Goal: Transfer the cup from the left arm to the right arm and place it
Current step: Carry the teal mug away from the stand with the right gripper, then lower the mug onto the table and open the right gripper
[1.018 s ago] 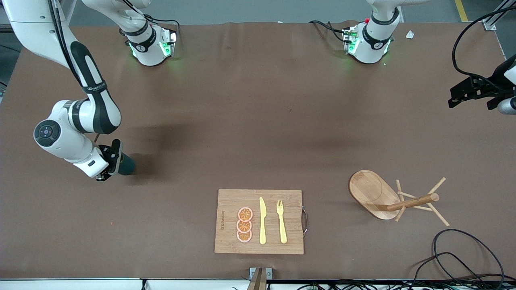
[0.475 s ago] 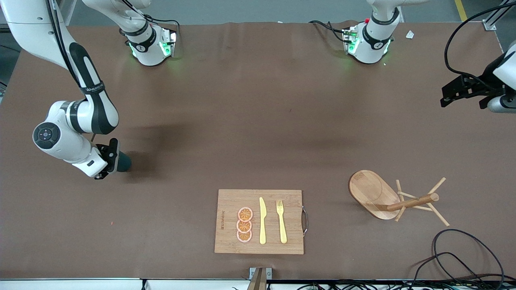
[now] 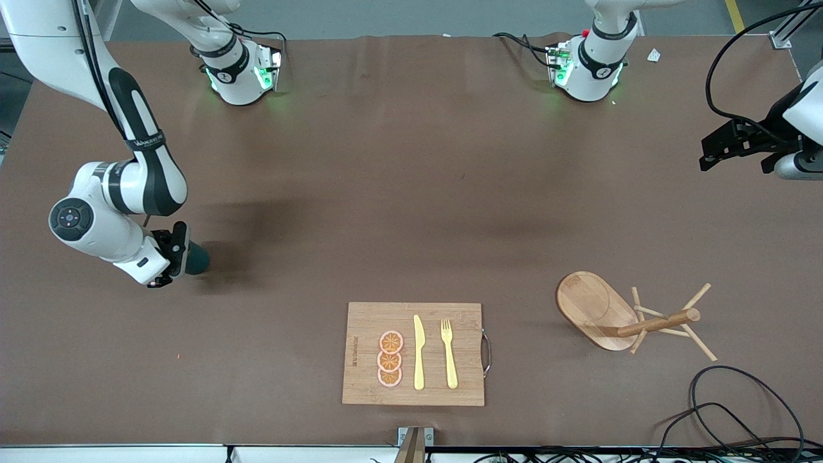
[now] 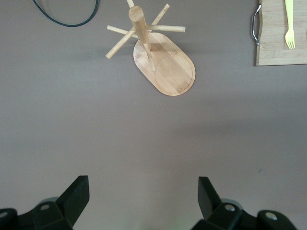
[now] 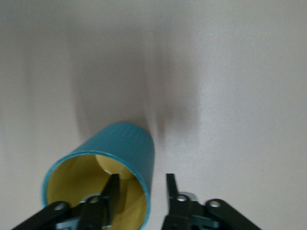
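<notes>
Brown table [image 3: 411, 193], right pincer [image 5: 142, 191] releasing cup [image 5: 122, 158] wall, seemingly tilted, left pincer [image 4: 143, 194] spread.

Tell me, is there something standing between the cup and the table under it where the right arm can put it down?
Nothing visible does. The right gripper is releasing the cup's rim, one finger inside and one outside, over bare table toward the right arm's end. The cutting board lies apart from it. The left gripper waits open, nowhere near the cup.
</notes>
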Available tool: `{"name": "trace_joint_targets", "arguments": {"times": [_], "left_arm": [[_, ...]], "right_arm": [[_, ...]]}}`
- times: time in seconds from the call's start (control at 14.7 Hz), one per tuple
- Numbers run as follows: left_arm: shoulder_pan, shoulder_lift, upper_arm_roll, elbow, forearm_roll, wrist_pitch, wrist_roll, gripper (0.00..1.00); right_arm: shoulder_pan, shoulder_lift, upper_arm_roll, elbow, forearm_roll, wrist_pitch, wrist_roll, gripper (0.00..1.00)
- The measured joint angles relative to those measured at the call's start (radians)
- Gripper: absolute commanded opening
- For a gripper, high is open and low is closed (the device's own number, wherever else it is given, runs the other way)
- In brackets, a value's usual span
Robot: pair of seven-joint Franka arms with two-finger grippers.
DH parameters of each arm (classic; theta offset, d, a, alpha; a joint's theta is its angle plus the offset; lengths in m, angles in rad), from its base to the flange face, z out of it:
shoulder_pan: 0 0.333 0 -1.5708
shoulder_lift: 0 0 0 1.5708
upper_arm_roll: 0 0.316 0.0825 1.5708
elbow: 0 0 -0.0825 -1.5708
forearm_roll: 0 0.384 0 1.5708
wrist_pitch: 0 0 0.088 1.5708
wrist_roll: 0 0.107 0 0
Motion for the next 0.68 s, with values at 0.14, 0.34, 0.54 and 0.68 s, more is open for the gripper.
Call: {"name": "trace_joint_targets", "arguments": {"times": [0.14, 0.34, 0.54, 0.68], "left_arm": [[0.0, 0.0, -0.003, 0.0, 0.0, 0.0, 0.0, 1.0], [-0.001, 0.0, -0.012, 0.0, 0.0, 0.003, -0.002, 1.0], [-0.001, -0.005, -0.013, 0.0, 0.0, 0.006, -0.003, 1.0], [0.0, -0.012, -0.013, 0.0, 0.0, 0.007, -0.003, 1.0]], "right_arm": [[0.0, -0.006, 0.003, 0.031, 0.0, -0.096, 0.134, 1.0], [0.008, -0.054, 0.014, 0.095, 0.0, -0.245, 0.379, 1.0], [0.026, -0.126, 0.021, 0.157, 0.0, -0.383, 0.643, 1.0], [0.038, -0.172, 0.022, 0.17, 0.0, -0.43, 0.78, 1.0]]}}
